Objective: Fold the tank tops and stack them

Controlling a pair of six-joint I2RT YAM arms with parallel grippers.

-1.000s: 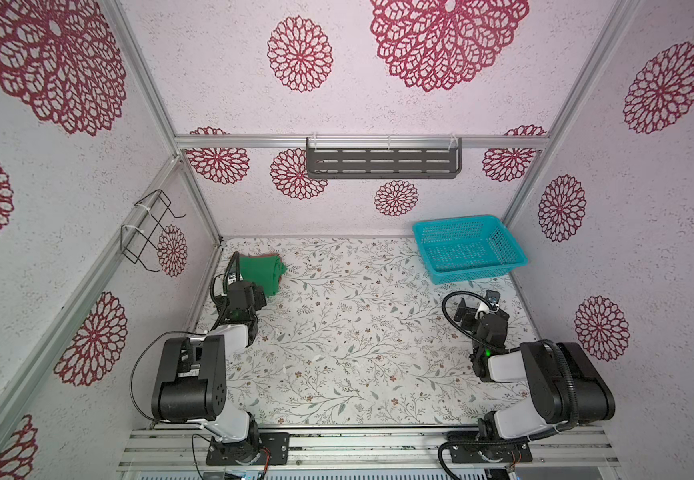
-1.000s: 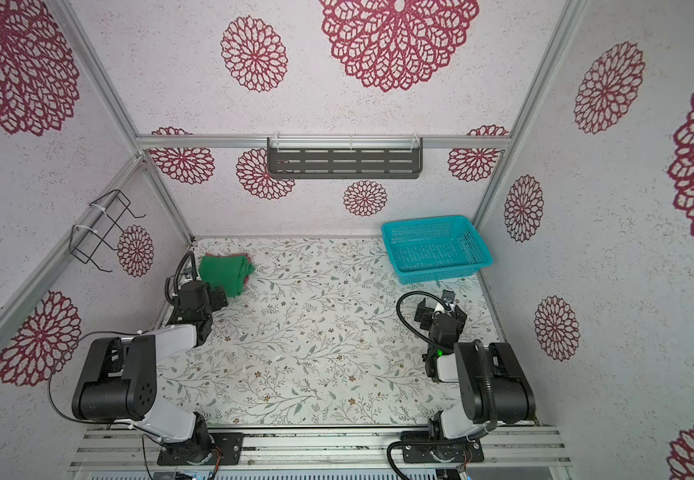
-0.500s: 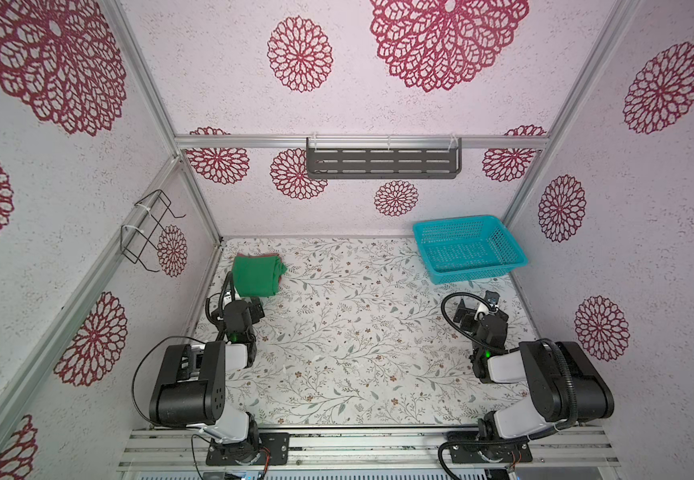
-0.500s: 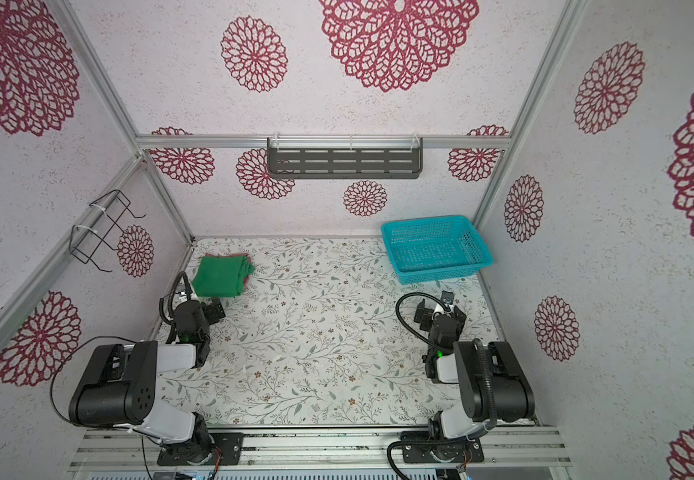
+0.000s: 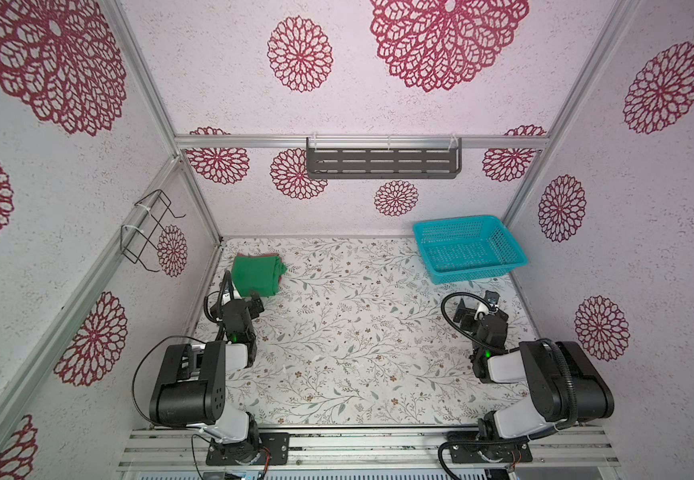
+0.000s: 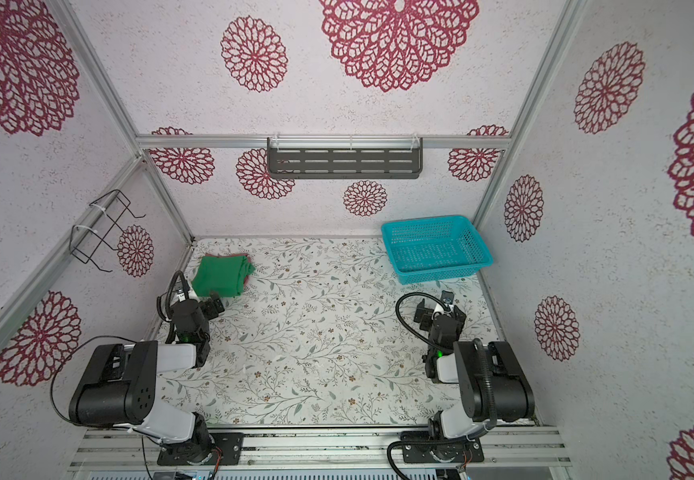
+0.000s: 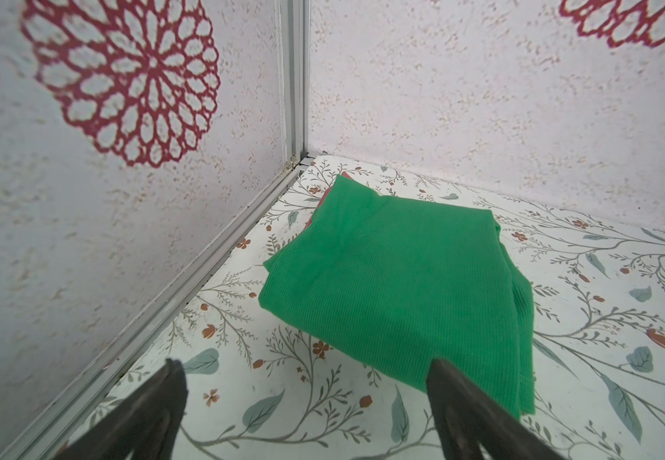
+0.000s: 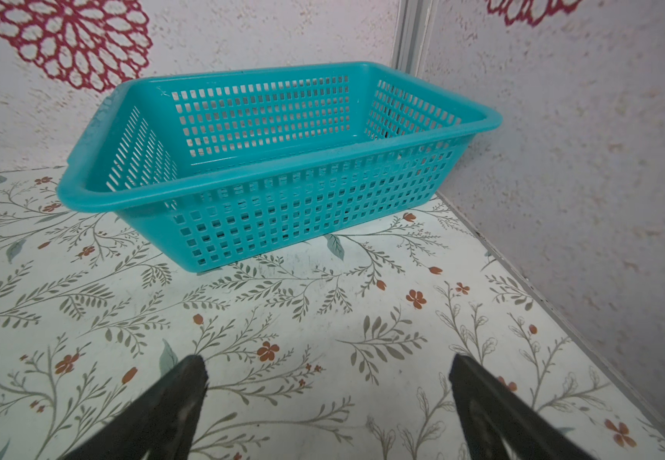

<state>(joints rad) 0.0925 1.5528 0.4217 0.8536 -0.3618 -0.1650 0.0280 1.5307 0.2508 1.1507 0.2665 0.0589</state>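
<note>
The green tank top (image 5: 255, 274) (image 6: 220, 276) (image 7: 394, 286) lies folded flat in the table's back left corner. It rests on the pink-red tank top (image 7: 324, 199), of which only a thin edge (image 6: 225, 254) peeks out at the far side. My left gripper (image 5: 245, 297) (image 6: 199, 297) (image 7: 306, 364) hovers just in front of the green top's near edge, open and empty. On the right side my right gripper (image 5: 478, 305) (image 6: 435, 306) (image 8: 327, 360) is open over bare table with nothing in it.
An empty turquoise mesh basket (image 5: 478, 272) (image 6: 445, 272) (image 8: 283, 175) stands in the back right corner, just beyond the right gripper. A dark slotted shelf (image 5: 382, 162) hangs on the back wall and a wire rack (image 5: 145, 232) on the left wall. Walls enclose three sides.
The left gripper has moved only slightly, still just in front of the green tank top's near edge, with the top lying flat. The right arm has not moved.
</note>
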